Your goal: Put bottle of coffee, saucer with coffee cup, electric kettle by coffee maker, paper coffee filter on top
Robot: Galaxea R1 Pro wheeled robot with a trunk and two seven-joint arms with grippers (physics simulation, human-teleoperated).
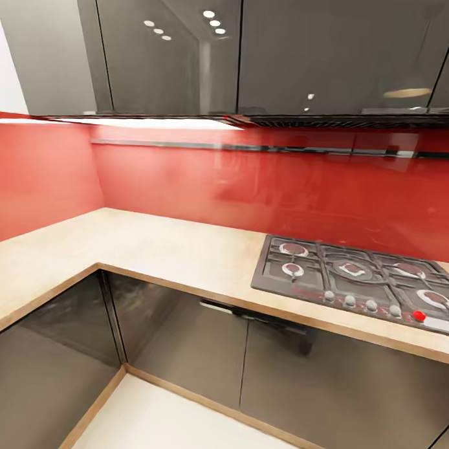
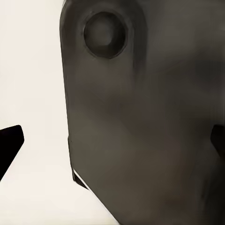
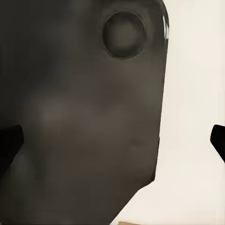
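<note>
1. Left gripper (image 2: 112,140) and right gripper (image 3: 115,140) each hang close before a dark grey panel, fingertips wide apart, holding nothing.
2. The L-shaped table (image 1: 178,249) runs lengthwise left from the gas hob (image 1: 358,278).

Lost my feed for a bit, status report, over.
Both grippers open, nothing held: left gripper, right gripper. Countertop corner ahead, bare of coffee things. Gas hob set into it at right.
</note>
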